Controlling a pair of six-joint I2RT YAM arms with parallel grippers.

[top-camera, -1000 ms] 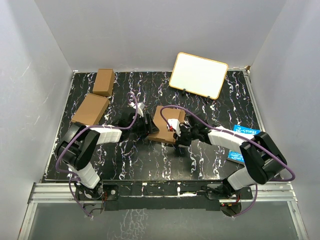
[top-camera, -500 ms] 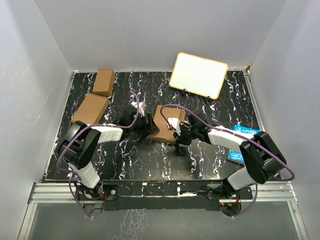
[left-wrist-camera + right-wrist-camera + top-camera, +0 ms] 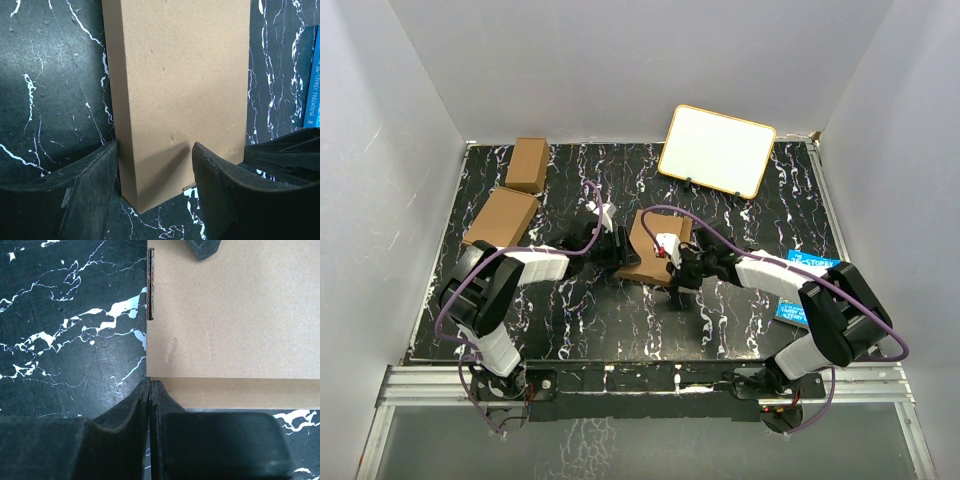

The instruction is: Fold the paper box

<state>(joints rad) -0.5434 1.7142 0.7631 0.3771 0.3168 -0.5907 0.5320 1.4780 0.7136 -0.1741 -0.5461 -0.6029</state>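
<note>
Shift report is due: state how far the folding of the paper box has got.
Done: the paper box already stands as a closed shallow block, top and side faces formed. In hand: the left pincer straddles one corner, jaws open; the shut right pincer sits at another corner. Left: a slit along one edge gapes dark, so that seam probably needs pressing shut before the arms pull back.

The paper box (image 3: pixel 648 256) is plain brown, the desk (image 3: pixel 620 312) black with white marble veins, the board (image 3: pixel 717 150) white, yellow-framed.
</note>
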